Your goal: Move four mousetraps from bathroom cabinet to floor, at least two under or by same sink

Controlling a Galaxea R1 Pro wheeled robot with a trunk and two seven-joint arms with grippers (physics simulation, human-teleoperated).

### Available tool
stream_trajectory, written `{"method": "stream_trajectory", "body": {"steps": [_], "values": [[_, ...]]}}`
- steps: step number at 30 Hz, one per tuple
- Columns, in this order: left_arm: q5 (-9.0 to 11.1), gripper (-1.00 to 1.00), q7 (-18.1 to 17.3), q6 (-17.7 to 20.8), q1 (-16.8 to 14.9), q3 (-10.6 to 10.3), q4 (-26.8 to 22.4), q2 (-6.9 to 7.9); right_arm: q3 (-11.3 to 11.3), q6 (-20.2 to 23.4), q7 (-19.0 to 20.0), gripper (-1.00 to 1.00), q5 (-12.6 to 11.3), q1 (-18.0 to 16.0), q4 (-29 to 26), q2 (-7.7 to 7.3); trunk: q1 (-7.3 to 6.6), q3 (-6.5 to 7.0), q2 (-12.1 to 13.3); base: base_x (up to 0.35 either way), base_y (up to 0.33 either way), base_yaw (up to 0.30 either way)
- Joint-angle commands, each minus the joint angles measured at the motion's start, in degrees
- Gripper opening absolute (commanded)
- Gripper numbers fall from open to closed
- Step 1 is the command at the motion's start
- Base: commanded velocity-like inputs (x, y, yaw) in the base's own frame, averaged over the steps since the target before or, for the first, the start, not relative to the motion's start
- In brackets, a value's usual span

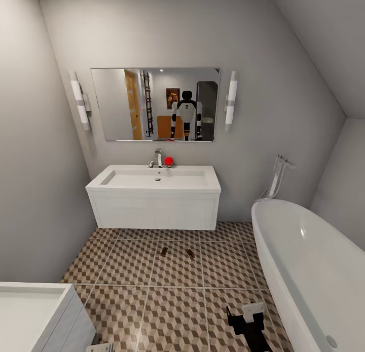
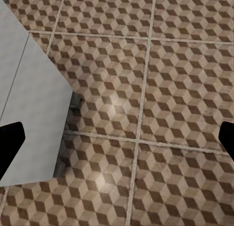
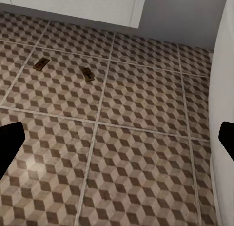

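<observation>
Two mousetraps lie near each other on the patterned floor, just in front of the white sink. The right gripper hangs empty beside the bathtub, its fingers spread wide (the left gripper's fingers too).

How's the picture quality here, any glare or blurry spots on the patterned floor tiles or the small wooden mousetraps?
Head view: evenly lit, the two small tan wooden mousetraps tiny dark smudges. Left wrist view: soft pale glare patches on the brown cube-patterned floor tiles. Right wrist view: coarse, mousetraps without detail, faint sheen near the lower edge.
</observation>
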Motion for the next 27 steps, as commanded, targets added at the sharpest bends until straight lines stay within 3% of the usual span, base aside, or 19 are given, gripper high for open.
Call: {"method": "stream_trajectory", "body": {"steps": [1,15,27], "values": [[0.20,1.00,0.15,-0.27,-0.09,-0.48,0.17,-0.02,0.36,-0.05,-0.61,1.00,0.35,-0.06,0.07,0.01,0.04,-0.13,-0.13,0.000,0.000,0.000],[0.16,1.00,0.10,-0.20,-0.08,-0.48,0.26,-0.05,0.36,0.10,-0.65,1.00,0.35,-0.06,0.07,0.03,0.04,-0.13,-0.13,-0.024,0.000,0.000],[0.18,1.00,0.09,-0.18,-0.07,-0.48,0.26,-0.06,0.36,0.11,-0.64,1.00,0.35,-0.06,0.07,0.08,0.04,-0.13,-0.13,-0.290,0.000,0.000]]}}
